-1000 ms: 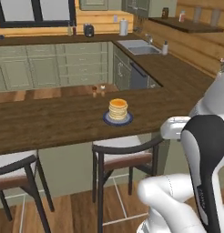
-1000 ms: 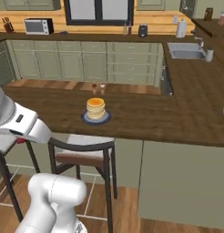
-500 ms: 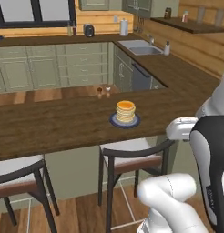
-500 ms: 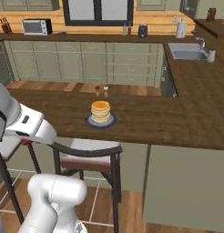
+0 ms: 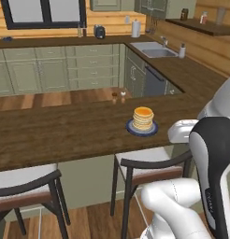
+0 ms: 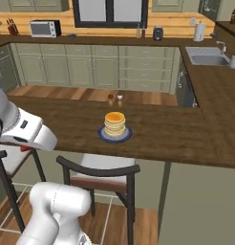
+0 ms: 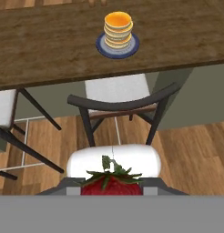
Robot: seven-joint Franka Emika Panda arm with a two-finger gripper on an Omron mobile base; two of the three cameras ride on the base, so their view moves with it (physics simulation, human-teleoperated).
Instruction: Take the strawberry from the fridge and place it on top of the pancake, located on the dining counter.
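The strawberry (image 7: 111,183), red with green leaves, sits at the bottom of the hand view with my gripper (image 7: 111,190) shut on it. A speck of its red shows under my hand (image 6: 25,148) at the left of the right base view. The pancake (image 5: 143,118) (image 6: 114,124) (image 7: 118,28), a golden stack on a dark blue plate (image 7: 101,47), stands on the dining counter (image 5: 65,130) (image 6: 176,136) (image 7: 41,50). My hand hangs short of the counter's near edge, above the floor and a stool. The fridge is out of view.
A dark-framed stool (image 5: 149,163) (image 6: 102,174) (image 7: 118,98) stands tucked under the counter right below the pancake, another stool (image 5: 23,184) (image 7: 4,113) to its left. Two small shakers (image 5: 118,97) (image 6: 114,96) stand at the counter's far edge. A sink (image 5: 156,50) lies beyond.
The whole scene has shifted as the base drove: counter and pancake have drawn nearer and slid right in both base views. My grip on the strawberry is unchanged.
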